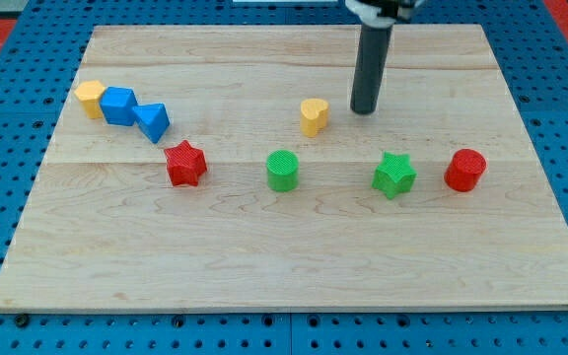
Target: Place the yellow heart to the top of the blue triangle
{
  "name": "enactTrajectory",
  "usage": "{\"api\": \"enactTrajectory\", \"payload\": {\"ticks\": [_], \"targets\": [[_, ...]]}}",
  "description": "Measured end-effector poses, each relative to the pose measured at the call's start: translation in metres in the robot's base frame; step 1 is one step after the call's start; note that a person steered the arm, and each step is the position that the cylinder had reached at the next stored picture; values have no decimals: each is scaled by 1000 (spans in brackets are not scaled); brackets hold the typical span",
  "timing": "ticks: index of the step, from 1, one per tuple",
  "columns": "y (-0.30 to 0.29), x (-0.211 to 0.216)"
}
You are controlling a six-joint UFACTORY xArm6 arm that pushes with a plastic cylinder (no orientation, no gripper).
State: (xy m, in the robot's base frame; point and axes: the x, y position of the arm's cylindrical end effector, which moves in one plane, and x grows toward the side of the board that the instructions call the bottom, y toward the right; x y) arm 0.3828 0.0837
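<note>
The yellow heart (314,115) lies near the board's middle, toward the view's top. The blue triangle (153,121) lies at the view's left, touching a blue cube (118,105). My tip (364,109) rests on the board just right of the yellow heart, with a small gap between them. The heart is far to the right of the blue triangle.
A yellow block (91,98) sits left of the blue cube. A red star (185,164) lies just below-right of the blue triangle. A green cylinder (282,170), a green star (393,175) and a red cylinder (464,170) stand in a row below the heart. The wooden board (284,256) ends in blue pegboard.
</note>
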Motion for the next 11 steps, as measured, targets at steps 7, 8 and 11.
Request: {"api": "enactTrajectory", "payload": {"ticks": [7,8,11], "targets": [[-65,-26],[-131,-55],[-79,9]]}}
